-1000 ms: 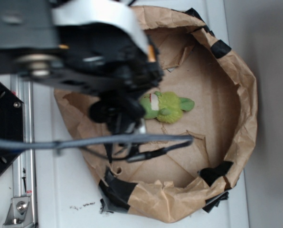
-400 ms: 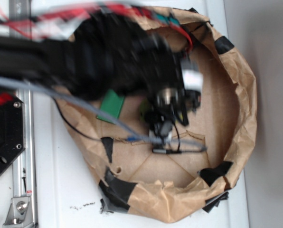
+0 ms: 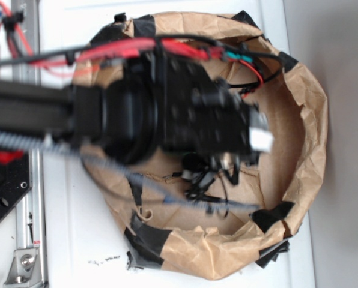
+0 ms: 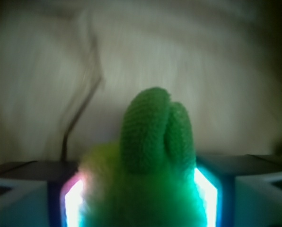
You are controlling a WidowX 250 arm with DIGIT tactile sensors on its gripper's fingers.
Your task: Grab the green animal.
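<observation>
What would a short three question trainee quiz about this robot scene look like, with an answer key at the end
1. True or false: in the wrist view, the green animal sits between the two fingers of the gripper.
2. In the exterior view, what hides the toy? A) the robot arm B) a lid C) a towel
3. Fill in: the workspace is ringed by a brown ___ wall patched with black tape.

Key: 1 true; 2 A; 3 paper.

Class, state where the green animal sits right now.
In the wrist view the green animal fills the bottom centre, between the gripper's two glowing fingers; the arm hides it in the exterior view.
</observation>
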